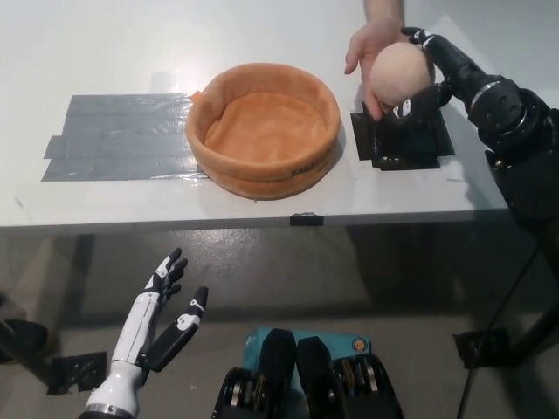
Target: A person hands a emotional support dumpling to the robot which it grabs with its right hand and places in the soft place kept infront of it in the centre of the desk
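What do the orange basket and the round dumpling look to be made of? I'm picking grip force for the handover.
The basket looks like plush fabric: matte, fuzzy, with thick padded walls and a sagging rim. The dumpling looks like soft plush too: pale peach, matte, no shine. The right hand is still open around it beside the person's hand.

A white desk (105, 52) with grey tape patches (122, 135) stands over grey floor (262, 279).
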Available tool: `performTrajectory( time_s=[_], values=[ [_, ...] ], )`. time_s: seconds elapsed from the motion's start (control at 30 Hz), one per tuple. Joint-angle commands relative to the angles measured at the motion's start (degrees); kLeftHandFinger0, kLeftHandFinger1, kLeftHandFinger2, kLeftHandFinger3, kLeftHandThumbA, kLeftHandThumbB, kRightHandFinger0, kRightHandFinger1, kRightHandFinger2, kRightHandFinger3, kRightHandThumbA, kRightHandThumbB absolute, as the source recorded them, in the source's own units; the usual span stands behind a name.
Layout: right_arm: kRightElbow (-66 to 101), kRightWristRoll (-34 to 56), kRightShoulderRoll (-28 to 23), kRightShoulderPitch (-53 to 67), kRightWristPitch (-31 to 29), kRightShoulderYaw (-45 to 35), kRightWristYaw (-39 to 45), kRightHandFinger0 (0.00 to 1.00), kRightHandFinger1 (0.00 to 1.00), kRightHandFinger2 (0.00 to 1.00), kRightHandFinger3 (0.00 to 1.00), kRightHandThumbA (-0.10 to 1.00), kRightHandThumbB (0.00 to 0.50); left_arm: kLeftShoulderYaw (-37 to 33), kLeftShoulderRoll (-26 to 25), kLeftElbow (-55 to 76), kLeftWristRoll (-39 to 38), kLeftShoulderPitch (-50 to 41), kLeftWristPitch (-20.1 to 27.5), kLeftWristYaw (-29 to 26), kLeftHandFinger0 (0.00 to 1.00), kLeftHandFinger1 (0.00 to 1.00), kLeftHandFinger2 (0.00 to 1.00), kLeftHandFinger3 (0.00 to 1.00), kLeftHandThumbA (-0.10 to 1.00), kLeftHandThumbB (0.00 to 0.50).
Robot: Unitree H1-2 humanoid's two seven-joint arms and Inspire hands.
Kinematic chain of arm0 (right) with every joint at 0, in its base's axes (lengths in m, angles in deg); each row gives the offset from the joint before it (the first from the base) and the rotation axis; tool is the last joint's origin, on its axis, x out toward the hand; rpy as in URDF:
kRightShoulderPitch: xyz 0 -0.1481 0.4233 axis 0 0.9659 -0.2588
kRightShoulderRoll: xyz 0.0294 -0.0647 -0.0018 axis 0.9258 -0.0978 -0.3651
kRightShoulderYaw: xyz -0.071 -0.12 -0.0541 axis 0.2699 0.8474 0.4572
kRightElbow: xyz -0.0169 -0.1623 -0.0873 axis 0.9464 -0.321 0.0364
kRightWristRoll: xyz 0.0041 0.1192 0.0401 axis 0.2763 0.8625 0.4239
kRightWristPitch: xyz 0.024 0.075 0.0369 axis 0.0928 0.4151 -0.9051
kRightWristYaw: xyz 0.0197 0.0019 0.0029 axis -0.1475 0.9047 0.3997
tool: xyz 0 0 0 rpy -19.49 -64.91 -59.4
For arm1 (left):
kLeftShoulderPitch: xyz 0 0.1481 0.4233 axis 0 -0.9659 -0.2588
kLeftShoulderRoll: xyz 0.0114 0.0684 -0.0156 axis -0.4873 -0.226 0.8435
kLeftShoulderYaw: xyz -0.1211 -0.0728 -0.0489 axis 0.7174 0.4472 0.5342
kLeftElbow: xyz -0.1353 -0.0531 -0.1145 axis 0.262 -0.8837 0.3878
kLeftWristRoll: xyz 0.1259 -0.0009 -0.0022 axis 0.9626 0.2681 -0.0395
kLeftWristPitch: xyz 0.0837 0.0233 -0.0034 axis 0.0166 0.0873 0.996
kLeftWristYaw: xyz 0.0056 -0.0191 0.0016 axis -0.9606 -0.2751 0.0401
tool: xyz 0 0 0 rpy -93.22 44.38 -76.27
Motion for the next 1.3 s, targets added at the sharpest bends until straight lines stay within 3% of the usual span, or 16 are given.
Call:
performTrajectory(
  time_s=[0.0, 0.2, 0.37, 0.47, 0.5, 0.53, 0.57, 0.6, 0.67, 0.7, 0.77, 0.93, 1.1, 1.17, 1.2, 1.27],
  values=[
    [-0.98, -0.63, -0.31, -5.12, -0.35, 0.4, 0.55, 1.0, 1.0, 1.0, 1.0, 0.97, 0.418, -0.34, -0.65, 2.34, 1.66, 0.52, 0.38, 0.0, 1.0, 1.0, 1.0, 1.0, 0.65, 0.0],
    [-2.83, -1.44, -0.38, -5.98, 0.17, 1.14, -0.85, 1.0, 1.0, 1.0, 1.0, 0.99, 0.422, -0.05, -0.44, 2.1, 1.16, 1.16, 0.75, 0.12, 1.0, 1.0, 1.0, 1.0, 0.62, 0.0],
    [-3.65, -0.93, 0.54, -5.82, -2.61, 0.01, -4.25, 1.0, 1.0, 1.0, 1.0, 0.95, 0.41, -0.07, -0.43, 2.01, 1.59, 1.18, 1.19, -0.13, 1.0, 1.0, 1.0, 1.0, 0.72, 0.0],
    [-3.88, 0.97, 1.62, -5.44, -6.31, -2.46, -8.11, 1.0, 1.0, 1.0, 1.0, 0.75, 0.348, -0.05, -0.45, 2.27, 1.44, 1.12, 1.08, 0.04, 1.0, 1.0, 1.0, 1.0, 0.71, 0.0],
    [-4.7, 1.08, 2.36, -5.55, -6.85, -3.61, -10.95, 0.92, 0.92, 0.97, 1.0, 0.6, 0.264, -0.04, -0.48, 2.02, 1.41, 1.29, 1.11, 0.08, 1.0, 1.0, 1.0, 1.0, 0.69, 0.0],
    [-5.31, 0.45, 2.63, -5.61, -7.43, -3.62, -12.53, 0.44, 0.47, 0.51, 0.55, 0.23, 0.137, -0.05, -0.49, 2.11, 1.44, 1.27, 0.97, 0.11, 1.0, 1.0, 1.0, 1.0, 0.69, 0.0],
    [-6.37, -0.73, 2.93, -5.77, -8.57, -3.29, -14.81, 0.04, 0.18, 0.33, 0.4, -0.07, 0.21, -0.05, -0.48, 2.22, 1.5, 1.24, 0.87, 0.11, 1.0, 1.0, 1.0, 1.0, 0.68, 0.0],
    [-7.16, -1.1, 3.12, -5.79, -9.6, -3.29, -15.78, 0.0, 0.08, 0.28, 0.33, -0.1, 0.19, -0.03, -0.47, 2.08, 1.45, 1.24, 1.28, 0.03, 1.0, 1.0, 1.0, 1.0, 0.68, 0.0],
    [-8.2, -0.99, 3.19, -5.83, -10.45, -3.34, -16.57, 0.0, 0.18, 0.56, 0.54, -0.1, 0.176, 0.0, -0.33, 1.97, 1.16, 1.44, 1.6, 0.03, 1.0, 1.0, 1.0, 1.0, 0.7, 0.0],
    [-9.09, -0.78, 3.13, -5.81, -11.32, -3.37, -16.75, 0.0, 0.32, 0.74, 0.72, -0.1, 0.18, -0.01, -0.25, 1.95, 1.25, 1.44, 1.6, -0.06, 1.0, 1.0, 1.0, 1.0, 0.71, 0.0],
    [-10.25, -0.49, 3.02, -5.53, -12.72, -3.37, -17.33, 0.02, 0.47, 0.89, 0.88, -0.1, 0.182, 0.04, -0.23, 1.96, 1.02, 1.35, 1.77, -0.02, 1.0, 1.0, 1.0, 1.0, 0.71, 0.0],
    [-12.32, 1.07, 2.79, -5.8, -15.38, -4.51, -18.0, 0.0, 0.46, 0.86, 0.92, -0.1, 0.168, 0.02, -0.49, 2.27, 1.32, 1.81, 1.38, 0.13, 1.0, 1.0, 1.0, 1.0, 0.71, 0.0],
    [-11.99, 1.64, 2.76, -4.94, -17.36, -5.95, -19.38, 0.03, 0.51, 0.92, 0.98, -0.1, 0.161, 0.13, -0.45, 1.71, 1.28, 2.15, 1.87, -0.05, 1.0, 1.0, 1.0, 1.0, 0.72, 0.0],
    [-11.55, 2.24, 3.04, -4.7, -16.66, -6.94, -19.91, 0.33, 0.71, 0.96, 0.96, -0.1, 0.159, 0.19, -0.4, 1.77, 0.91, 2.06, 1.74, 0.13, 1.0, 1.0, 1.0, 1.0, 0.7, 0.0],
    [-11.41, 2.6, 3.22, -4.73, -15.97, -7.47, -20.01, 0.33, 0.6, 0.7, 0.93, -0.1, 0.158, 0.22, -0.37, 1.68, 0.77, 2.02, 1.87, 0.13, 1.0, 1.0, 1.0, 1.0, 0.7, 0.0],
    [-10.55, 5.28, 3.82, -4.64, -15.81, -10.2, -20.02, 0.29, 0.51, 0.6, 0.91, -0.1, 0.157, 0.19, -0.39, 1.9, 0.75, 1.96, 1.32, 0.3, 1.0, 1.0, 1.0, 1.0, 0.7, 0.0]
  ],
)
